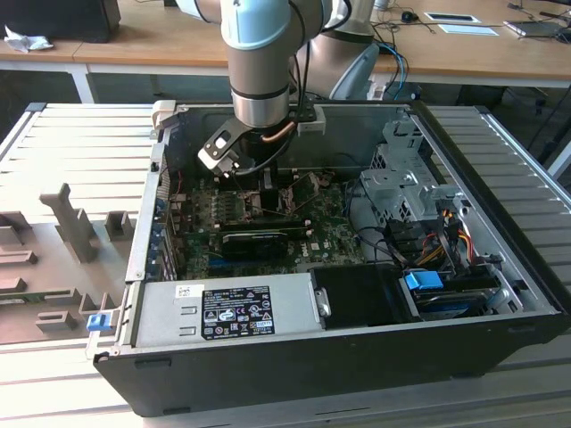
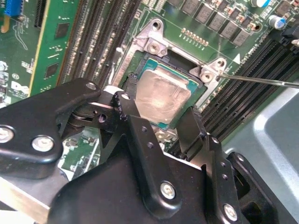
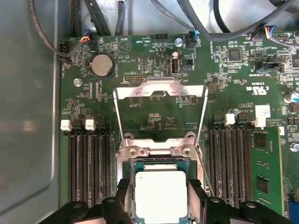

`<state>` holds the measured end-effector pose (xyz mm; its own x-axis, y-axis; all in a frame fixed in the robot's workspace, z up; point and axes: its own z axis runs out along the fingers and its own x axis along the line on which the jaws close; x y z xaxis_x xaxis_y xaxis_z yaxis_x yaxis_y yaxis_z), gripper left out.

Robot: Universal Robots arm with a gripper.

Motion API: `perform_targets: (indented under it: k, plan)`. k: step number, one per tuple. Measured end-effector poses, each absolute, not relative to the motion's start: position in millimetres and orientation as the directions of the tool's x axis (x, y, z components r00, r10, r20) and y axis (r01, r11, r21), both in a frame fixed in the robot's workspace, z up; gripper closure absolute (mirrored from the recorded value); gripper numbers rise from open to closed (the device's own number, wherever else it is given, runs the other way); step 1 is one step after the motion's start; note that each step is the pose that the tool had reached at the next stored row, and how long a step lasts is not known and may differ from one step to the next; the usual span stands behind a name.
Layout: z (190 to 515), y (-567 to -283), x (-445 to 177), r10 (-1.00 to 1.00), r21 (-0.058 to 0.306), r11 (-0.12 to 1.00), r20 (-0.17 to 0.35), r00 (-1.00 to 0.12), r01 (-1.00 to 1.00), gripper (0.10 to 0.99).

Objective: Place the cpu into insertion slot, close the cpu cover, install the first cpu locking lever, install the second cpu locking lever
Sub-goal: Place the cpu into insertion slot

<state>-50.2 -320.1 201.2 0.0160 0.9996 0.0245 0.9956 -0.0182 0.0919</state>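
One of four steps looked complete. Nearest the wrist, your gripper (image 3: 161, 186) had its fingers (image 3: 125, 191) wide open on either side of the cpu (image 3: 161, 203), which lay flat, silvery top up, within the insertion slot (image 3: 159, 161). Beyond it, the cpu cover (image 3: 140, 91) stood swung back on its hinge, clear of the slot, so you had not yet closed it. Farther out, in the second wrist view, a thin locking lever (image 2: 261, 80) stuck out unlatched; both lever steps appeared outstanding.
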Motion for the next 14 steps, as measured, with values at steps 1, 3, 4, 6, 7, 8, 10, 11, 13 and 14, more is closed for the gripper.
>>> perform_targets:
  k: [1, 3, 4, 6, 7, 8, 10, 11, 13, 14]
  plan:
    - [201.0, -319.8, -50.1, 1.000, 0.092, -0.018, 0.027, 0.016, 0.996, 0.482]
    - [200.8, -319.4, -50.1, 0.999, 0.092, -0.019, 0.030, 0.016, 0.996, 0.482]
    - [200.8, -319.4, -50.1, 0.999, 0.092, -0.019, 0.030, 0.016, 0.996, 0.482]
    - [200.9, -320.3, -50.2, 0.999, 0.092, -0.019, 0.030, 0.016, 0.996, 0.482]
    - [200.9, -320.9, -50.2, 0.999, 0.092, -0.019, 0.030, 0.016, 0.996, 0.482]
    - [200.9, -321.7, -50.2, 0.999, 0.092, -0.019, 0.029, 0.016, 0.996, 0.482]
    - [200.9, -322.1, -50.1, 1.000, 0.092, -0.019, 0.026, 0.016, 0.996, 0.482]
    - [200.9, -322.2, -50.2, 1.000, 0.092, -0.018, 0.022, 0.016, 0.996, 0.482]
    - [200.8, -322.2, -50.1, 1.000, 0.092, -0.016, -0.004, 0.016, 0.996, 0.482]
    - [200.8, -322.2, -50.1, 1.000, 0.092, -0.016, -0.006, 0.016, 0.996, 0.482]
